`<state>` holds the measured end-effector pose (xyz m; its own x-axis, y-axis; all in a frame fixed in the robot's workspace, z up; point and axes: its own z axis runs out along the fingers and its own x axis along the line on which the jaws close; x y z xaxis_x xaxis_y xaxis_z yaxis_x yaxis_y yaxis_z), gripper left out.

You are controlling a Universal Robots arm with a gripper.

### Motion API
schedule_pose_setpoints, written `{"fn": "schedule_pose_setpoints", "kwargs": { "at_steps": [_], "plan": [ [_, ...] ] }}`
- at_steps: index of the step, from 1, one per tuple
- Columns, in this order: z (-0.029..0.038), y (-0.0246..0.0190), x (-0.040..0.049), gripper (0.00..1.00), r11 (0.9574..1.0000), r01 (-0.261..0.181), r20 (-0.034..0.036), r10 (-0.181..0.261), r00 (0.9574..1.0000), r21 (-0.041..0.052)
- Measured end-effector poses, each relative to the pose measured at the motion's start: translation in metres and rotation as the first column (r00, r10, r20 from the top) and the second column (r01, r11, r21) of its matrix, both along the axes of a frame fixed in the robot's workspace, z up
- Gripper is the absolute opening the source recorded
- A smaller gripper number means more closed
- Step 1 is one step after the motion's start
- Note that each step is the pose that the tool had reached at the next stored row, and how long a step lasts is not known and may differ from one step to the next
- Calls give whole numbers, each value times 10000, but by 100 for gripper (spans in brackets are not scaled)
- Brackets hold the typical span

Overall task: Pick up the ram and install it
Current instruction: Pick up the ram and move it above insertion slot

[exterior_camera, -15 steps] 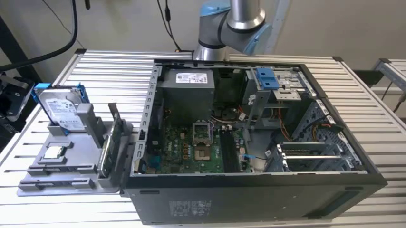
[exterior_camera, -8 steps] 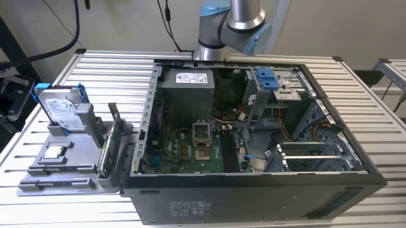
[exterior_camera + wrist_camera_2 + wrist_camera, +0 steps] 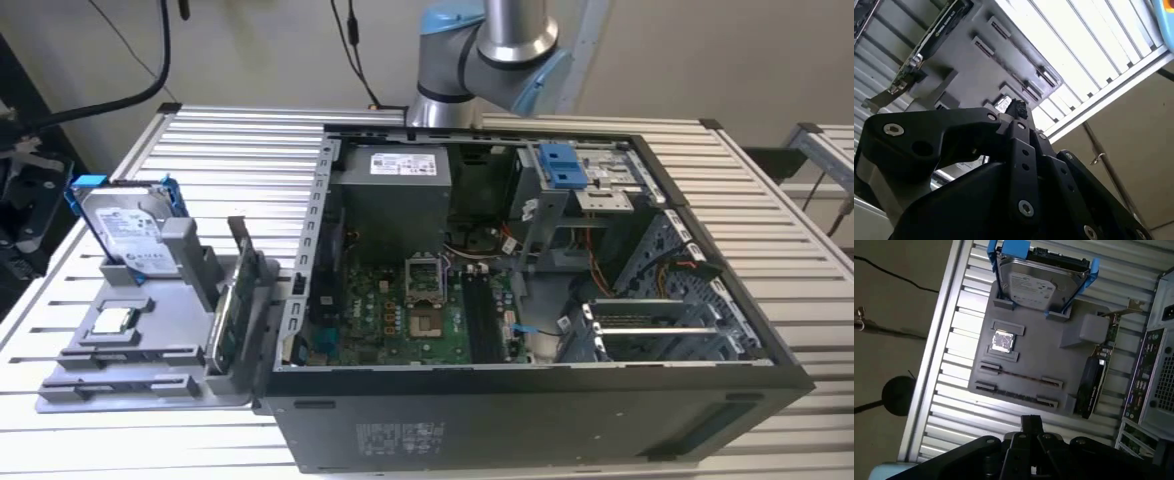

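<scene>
The slatted metal table carries an open case with a white printed sticker on its near side. Another white label sits on the power supply inside. The arm rises at the case's 12 o'clock.

In the exterior view a grey tray lies at the case's 9 o'clock. At its 12 o'clock end a drive stands in a blue frame, with a white printed label on its face. A green card stands on edge at the tray's 3 o'clock side.

The gripper hangs over the tray's edge, its fingers pressed together with nothing between them.

The ram rests on edge between two slotted holders at the tray's 6 o'clock end. It reads as a thin dark line, clear of the gripper, and its label is not visible. Just beside it lies a square silver chip.
</scene>
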<state>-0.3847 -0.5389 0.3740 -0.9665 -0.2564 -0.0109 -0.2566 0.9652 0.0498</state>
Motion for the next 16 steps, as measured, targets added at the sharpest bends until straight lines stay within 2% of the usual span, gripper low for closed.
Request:
{"fn": "schedule_pose_setpoints", "kwargs": {
  "at_steps": [7, 12, 16],
  "plan": [
    [0, 2, 0, 11, 9965, -838, 0, 838, 9965, 0],
    [0, 1, 0, 11, 9909, -1344, 0, 1344, 9909, 0],
    [0, 1, 0, 11, 9845, -1752, 0, 1752, 9845, 0]
  ]
}}
